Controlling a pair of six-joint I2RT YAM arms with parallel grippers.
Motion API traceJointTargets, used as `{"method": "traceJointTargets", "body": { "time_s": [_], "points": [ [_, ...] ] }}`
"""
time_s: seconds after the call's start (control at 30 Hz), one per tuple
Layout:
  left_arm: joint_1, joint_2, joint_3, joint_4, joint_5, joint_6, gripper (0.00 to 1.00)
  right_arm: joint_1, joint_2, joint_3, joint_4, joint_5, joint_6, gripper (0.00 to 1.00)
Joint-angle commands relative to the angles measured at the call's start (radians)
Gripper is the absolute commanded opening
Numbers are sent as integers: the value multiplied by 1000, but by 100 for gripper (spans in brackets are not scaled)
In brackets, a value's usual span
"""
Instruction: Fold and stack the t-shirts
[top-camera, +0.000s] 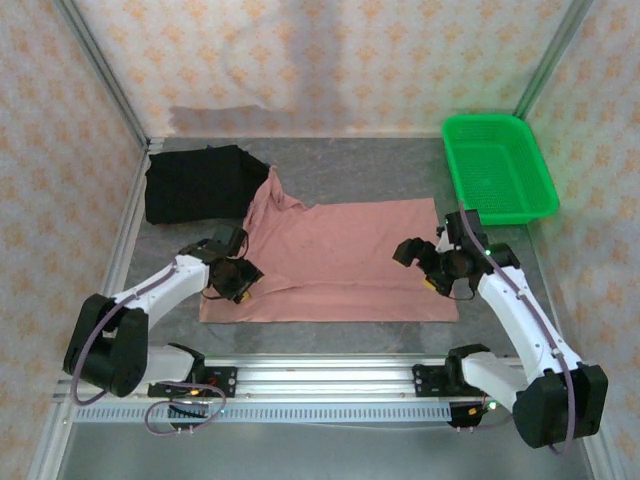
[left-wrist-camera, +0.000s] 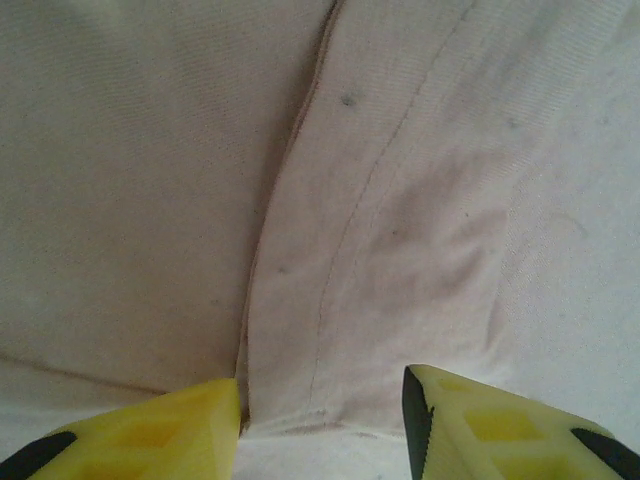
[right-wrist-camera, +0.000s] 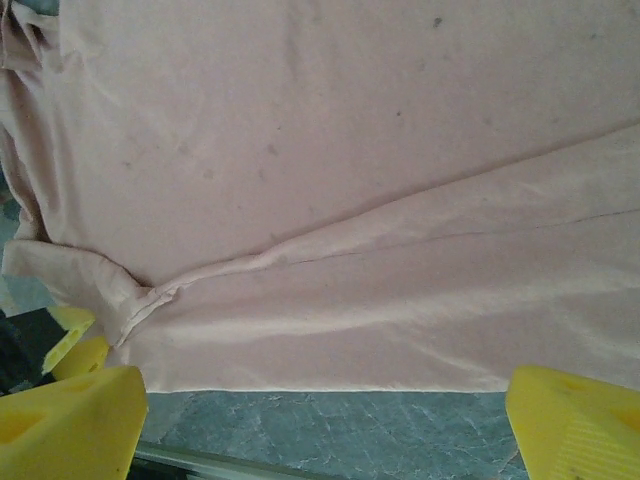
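Observation:
The salmon-pink t-shirt (top-camera: 340, 262) lies spread flat in the middle of the table, one sleeve pulled up toward the back left. The black t-shirt (top-camera: 198, 184) lies folded at the back left, touching that sleeve. My left gripper (top-camera: 245, 266) is over the pink shirt's left edge. In the left wrist view it is open (left-wrist-camera: 320, 425), its yellow fingers (left-wrist-camera: 150, 435) astride a seam of the pink cloth (left-wrist-camera: 400, 200). My right gripper (top-camera: 420, 265) is at the shirt's right edge. It is wide open (right-wrist-camera: 320, 430), above the straight edge of the pink shirt (right-wrist-camera: 330, 300), with nothing between its fingers (right-wrist-camera: 575, 425).
A green mesh basket (top-camera: 497, 165) stands at the back right corner. The table is grey-green stone pattern (right-wrist-camera: 330, 430), walled by patterned panels. An aluminium rail (top-camera: 320, 375) runs along the near edge between the arm bases.

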Motion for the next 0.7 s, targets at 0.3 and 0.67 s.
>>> {"method": "traceJointTargets", "body": {
  "time_s": [0.3, 0.67],
  "points": [
    [-5, 67, -20, 49, -8, -13, 17, 9, 5, 18, 30, 0, 8, 93],
    [-2, 88, 113, 3, -36, 55, 0, 8, 11, 51, 19, 24, 12, 94]
  ]
}}
